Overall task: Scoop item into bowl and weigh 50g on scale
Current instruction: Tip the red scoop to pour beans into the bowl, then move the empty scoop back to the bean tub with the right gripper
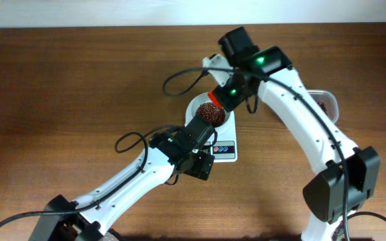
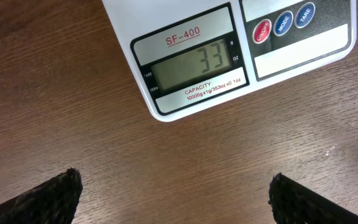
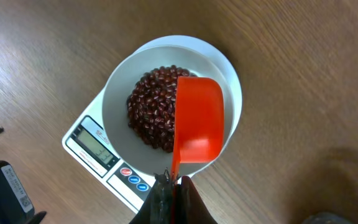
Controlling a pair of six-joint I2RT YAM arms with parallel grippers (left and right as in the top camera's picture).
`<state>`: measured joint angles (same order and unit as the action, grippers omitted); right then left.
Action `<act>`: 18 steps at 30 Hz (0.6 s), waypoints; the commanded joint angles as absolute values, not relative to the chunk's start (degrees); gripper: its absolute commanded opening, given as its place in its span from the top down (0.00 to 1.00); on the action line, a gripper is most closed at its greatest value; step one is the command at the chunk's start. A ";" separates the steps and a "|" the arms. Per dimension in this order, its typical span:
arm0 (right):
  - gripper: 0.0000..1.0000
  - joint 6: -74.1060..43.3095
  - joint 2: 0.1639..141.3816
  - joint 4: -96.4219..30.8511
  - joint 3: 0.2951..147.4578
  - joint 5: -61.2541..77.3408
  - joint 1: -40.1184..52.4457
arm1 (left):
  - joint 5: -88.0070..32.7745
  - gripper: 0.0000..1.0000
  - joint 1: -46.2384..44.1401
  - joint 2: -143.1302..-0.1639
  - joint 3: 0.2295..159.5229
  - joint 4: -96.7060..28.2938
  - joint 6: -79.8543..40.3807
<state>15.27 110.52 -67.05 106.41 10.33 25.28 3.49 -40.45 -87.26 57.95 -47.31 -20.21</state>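
One white round bowl [image 3: 232, 81] of red-brown beans [image 3: 151, 109] is sitting on one white digital scale [image 3: 82, 146]; right hand [image 3: 170, 185] clamping one orange scoop [image 3: 199, 118]; left hand [image 2: 174, 194] standing apart.

Robotics lab: wooden table [image 1: 66, 87] under two robot arms [image 1: 300, 107].

Wide bare bench [image 1: 72, 80] lies left of the scale [image 1: 225, 151], free for passage; above the bowl [image 3: 232, 81], the orange scoop [image 3: 197, 121] and right claw [image 3: 169, 186] block part of the mouth; the left claw [image 2: 176, 200], spread wide, crowds the scale's display side; a clear tub [image 1: 327, 102] stands far right.
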 commanded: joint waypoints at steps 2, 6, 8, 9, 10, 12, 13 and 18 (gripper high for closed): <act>0.96 12.99 108.84 -68.62 107.66 30.92 17.43 | 3.92 0.01 -40.62 -86.67 57.74 -47.35 -20.12; 0.96 10.83 109.06 -68.90 107.63 38.48 9.13 | 3.92 0.01 -40.62 -86.67 57.74 -47.35 -20.12; 0.96 10.83 109.10 -70.00 107.57 43.83 4.23 | 3.92 0.01 -40.62 -86.67 57.74 -47.35 -20.12; 0.96 10.83 109.10 -70.41 107.57 43.77 2.63 | 3.92 0.01 -40.62 -86.67 57.74 -47.35 -20.12; 0.96 10.83 109.10 -71.22 107.57 43.77 0.45 | 3.92 0.01 -40.62 -86.67 57.74 -47.35 -20.12; 0.96 10.85 109.10 -72.75 107.46 43.59 -3.11 | 3.92 0.01 -40.62 -86.67 57.74 -47.35 -20.12; 0.96 10.85 109.10 -74.15 107.42 42.11 -5.69 | 3.92 0.01 -40.62 -86.67 57.74 -47.35 -20.12; 0.96 10.85 109.10 -79.83 107.42 33.61 -14.35 | 3.92 0.01 -40.62 -86.67 57.74 -47.35 -20.12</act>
